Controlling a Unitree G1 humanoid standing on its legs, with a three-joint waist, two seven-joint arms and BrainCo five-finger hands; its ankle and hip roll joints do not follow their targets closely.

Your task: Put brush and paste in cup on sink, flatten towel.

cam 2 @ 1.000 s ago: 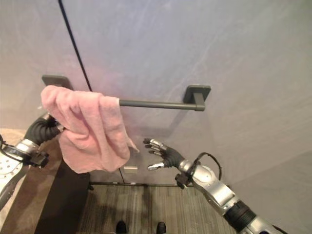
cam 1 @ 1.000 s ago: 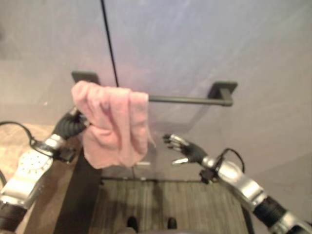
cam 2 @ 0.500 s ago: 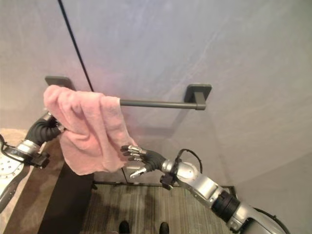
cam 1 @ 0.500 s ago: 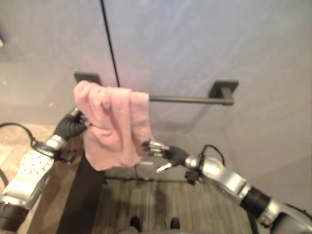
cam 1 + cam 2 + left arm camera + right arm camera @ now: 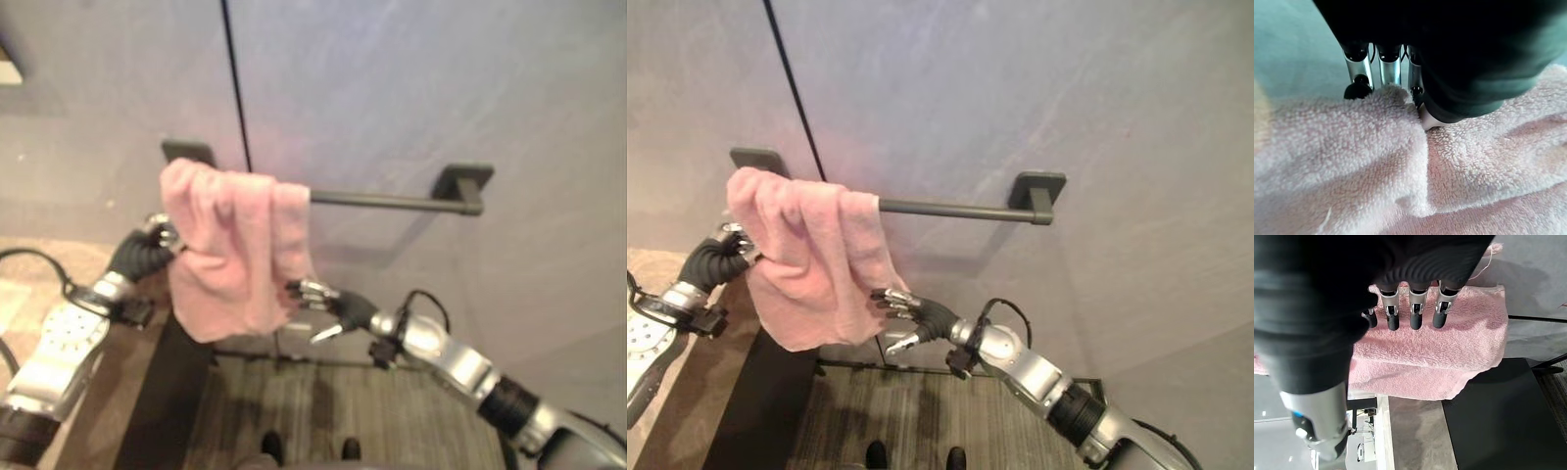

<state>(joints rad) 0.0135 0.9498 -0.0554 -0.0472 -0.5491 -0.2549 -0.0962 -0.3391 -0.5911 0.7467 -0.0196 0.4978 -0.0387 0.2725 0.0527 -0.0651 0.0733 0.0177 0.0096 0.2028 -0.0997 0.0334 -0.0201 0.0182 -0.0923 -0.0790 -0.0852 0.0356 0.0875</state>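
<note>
Right hand [image 5: 911, 315]: we record it at the lower edge of the towel [image 5: 808, 264], fingers straight and spread, thumb apart, tips at the cloth; the right wrist view shows the fingertips [image 5: 1415, 322] against the pink pile with nothing gathered in them. Not yet holding.

Left hand [image 5: 1381, 68]: pressed into the towel from behind its left side. We see curled, nearly closed fingers at a fold of terry cloth, but their ends are sunk in the pile, so we cannot tell whether they grip or merely push.

Towel: pink terry, hung over the left end of the towel bar [image 5: 960, 210], bunched and doubled in folds, leaving the right end of the bar bare.

Progress, as we judge it: flattening is in hand but not done; the cloth is still crumpled and would need drawing out along the bar toward the right bracket [image 5: 1038, 188]. As for brush, paste, cup and sink, we can say nothing of them from here.

Surface and room: dark bar on two dark brackets, fixed to a pale grey wall [image 5: 1019, 88]; a thin dark vertical line [image 5: 794, 88] runs down the wall behind the towel. Below, a striped grey floor [image 5: 921, 421], with a black panel [image 5: 754, 401] at lower left.
</note>
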